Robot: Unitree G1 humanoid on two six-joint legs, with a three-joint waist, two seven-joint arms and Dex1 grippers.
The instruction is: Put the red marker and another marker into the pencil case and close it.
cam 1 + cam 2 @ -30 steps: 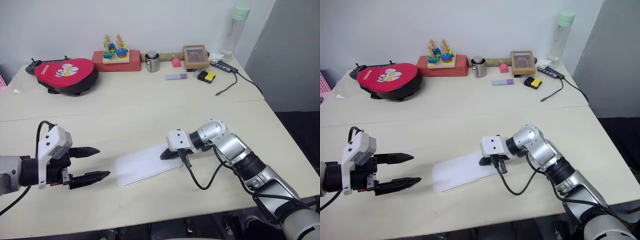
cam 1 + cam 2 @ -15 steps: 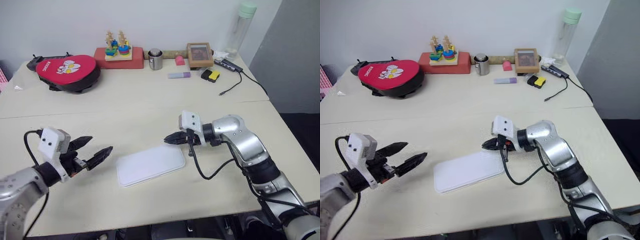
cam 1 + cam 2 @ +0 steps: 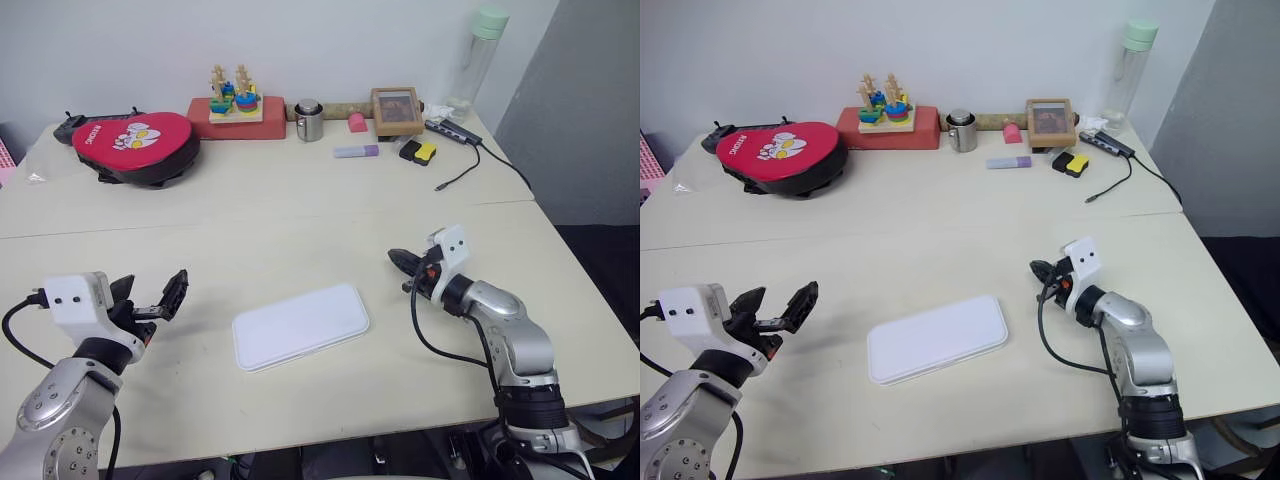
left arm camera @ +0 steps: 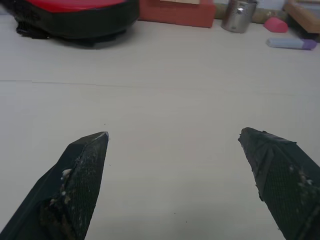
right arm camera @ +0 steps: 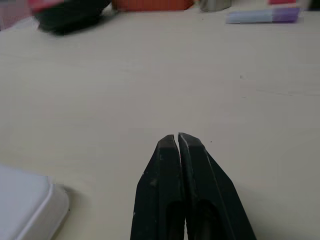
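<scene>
Lower left of the head view, the left pincer [image 3: 152, 297] hovers above the pale bench [image 3: 300, 225] with its two black fingers [image 4: 82, 175] spread wide and nothing between them. Lower centre, the pencil case [image 3: 300, 326] lies flat on the bench with its lid down, set slightly askew, its right end a little farther back; neither pincer touches it. Right of centre, the right pincer [image 3: 402, 258] is pressed shut and empty, its tips pointing toward the frame's left, apart from the case's right end; a corner of the case [image 5: 27, 210] shows in the right wrist view's lower left.

Across the upper part of the frame, along the far edge of the bench, stand a red pouch [image 3: 133, 145] at upper left, a red block with a stacking toy [image 3: 235, 103], a metal cup [image 3: 307, 121], a small pink piece [image 3: 356, 122], a purple marker [image 3: 355, 152] lying flat, a framed picture [image 3: 394, 111], a yellow and black item [image 3: 413, 152], a cable [image 3: 470, 158] and a tall bottle [image 3: 474, 62] at upper right.
</scene>
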